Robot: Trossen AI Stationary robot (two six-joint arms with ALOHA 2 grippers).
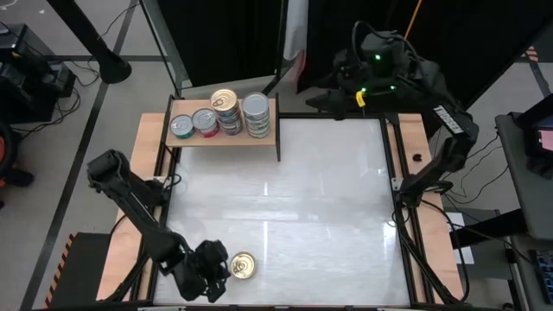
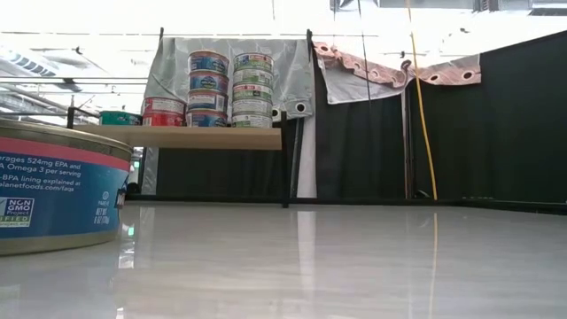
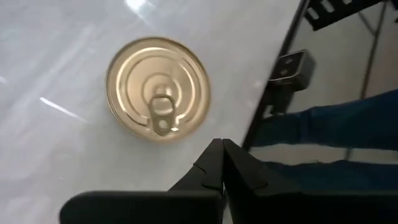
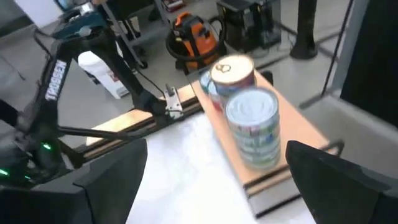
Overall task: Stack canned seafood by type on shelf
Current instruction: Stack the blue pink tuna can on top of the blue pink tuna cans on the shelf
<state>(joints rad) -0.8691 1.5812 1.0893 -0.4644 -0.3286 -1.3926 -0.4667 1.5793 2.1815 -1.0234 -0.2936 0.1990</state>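
Note:
One gold-lidded can (image 1: 243, 266) stands alone on the white table near its front edge. The low view shows its blue and pink label (image 2: 53, 190). My left gripper (image 3: 222, 144) is shut just beside this can (image 3: 158, 88), on its left in the high view (image 1: 212, 269), with a narrow gap between them. The wooden shelf (image 1: 223, 138) at the far left carries a teal can (image 1: 181, 126), a red-labelled pile (image 1: 205, 122), a gold-lidded pile (image 1: 226, 108) and a silver-lidded pile (image 1: 256, 112). My right gripper (image 4: 217, 186) hangs open, raised at the far right (image 1: 324, 102), facing the shelf.
The table's dark front rail (image 3: 273, 93) runs close to the lone can, with blue cloth (image 3: 336, 124) beyond it. Wooden strips (image 1: 121, 259) border the table's sides. White table top (image 1: 294, 190) lies bare between shelf and can. A dark curtain (image 2: 443, 133) hangs behind.

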